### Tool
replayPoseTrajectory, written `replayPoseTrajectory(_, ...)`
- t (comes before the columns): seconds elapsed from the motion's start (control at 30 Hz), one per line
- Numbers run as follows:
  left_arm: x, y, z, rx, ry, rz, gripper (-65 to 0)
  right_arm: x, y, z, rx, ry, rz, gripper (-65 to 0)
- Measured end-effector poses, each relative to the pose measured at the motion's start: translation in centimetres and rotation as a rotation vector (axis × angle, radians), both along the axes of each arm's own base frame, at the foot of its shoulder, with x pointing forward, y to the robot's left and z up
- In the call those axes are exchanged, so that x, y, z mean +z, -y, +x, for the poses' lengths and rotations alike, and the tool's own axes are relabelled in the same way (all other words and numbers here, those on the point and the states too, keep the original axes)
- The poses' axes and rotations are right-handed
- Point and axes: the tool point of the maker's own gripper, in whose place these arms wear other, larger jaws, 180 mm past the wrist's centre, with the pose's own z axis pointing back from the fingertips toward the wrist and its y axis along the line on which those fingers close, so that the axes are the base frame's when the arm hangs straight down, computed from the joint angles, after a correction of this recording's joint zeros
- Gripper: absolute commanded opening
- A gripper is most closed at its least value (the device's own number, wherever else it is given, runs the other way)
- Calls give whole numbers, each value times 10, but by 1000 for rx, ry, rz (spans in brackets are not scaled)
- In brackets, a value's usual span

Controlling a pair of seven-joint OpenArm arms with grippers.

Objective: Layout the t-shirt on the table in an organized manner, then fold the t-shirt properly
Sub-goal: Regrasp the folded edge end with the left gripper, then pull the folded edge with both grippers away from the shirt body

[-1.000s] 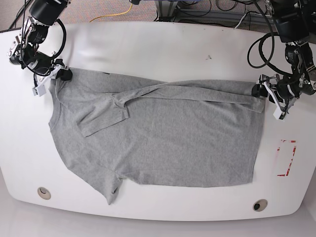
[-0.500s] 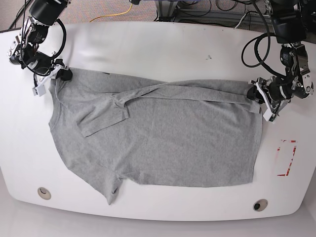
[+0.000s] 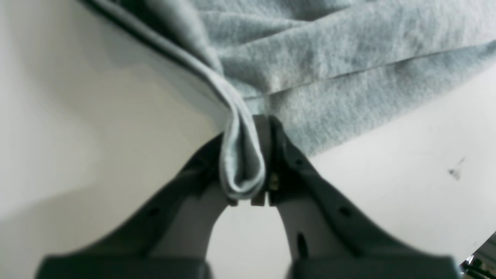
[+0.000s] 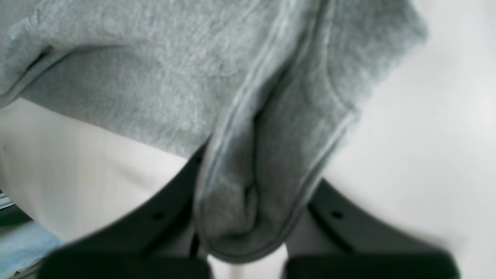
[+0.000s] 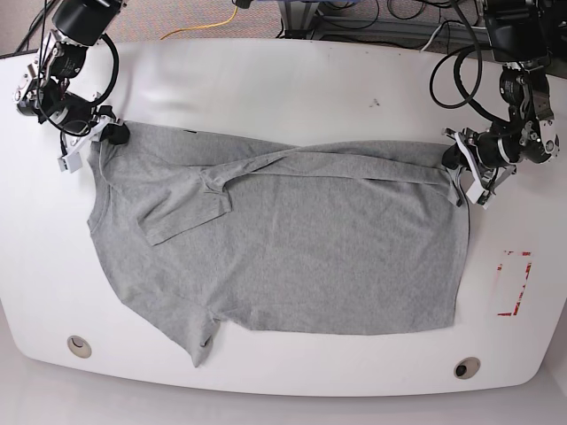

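My left fingers pinch a doubled fold of the t-shirt hem, and my right fingers clamp a thicker bunch at the opposite far corner, both closed on cloth. Between them the grey shirt lies spread across the white tabletop, its far edge sagging in a slack band while one sleeve sits folded over the chest and another sticks out near the front edge. I judge the layout unfinished: pulling hard could slip the thin fold from my left fingers, or drag the whole shirt sideways toward the red tape outline rather than flattening it. Only the wrist views show how much fabric each grip holds; only the base view shows the twisted band and the stray sleeves.
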Motion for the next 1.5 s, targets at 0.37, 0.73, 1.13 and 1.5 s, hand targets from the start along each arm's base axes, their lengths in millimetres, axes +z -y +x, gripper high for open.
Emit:
replayPoseTrajectory(0.37, -1, -6, 0, 4, 3, 25, -642, 0, 1, -1, 0, -4, -2, -650)
replayPoseTrajectory(0.73, 3, -17, -11, -13, 0, 118, -642, 1, 26, -22, -31, -37, -40, -650)
replayPoseTrajectory(1.13, 6, -14, -41, -77, -62, 198, -642, 1, 35, -50, 2, -90, -101, -650)
replayPoseTrajectory(1.5, 12, -13, -85, -123, -108, 273, -642, 5, 33, -80, 32, -130, -167, -650)
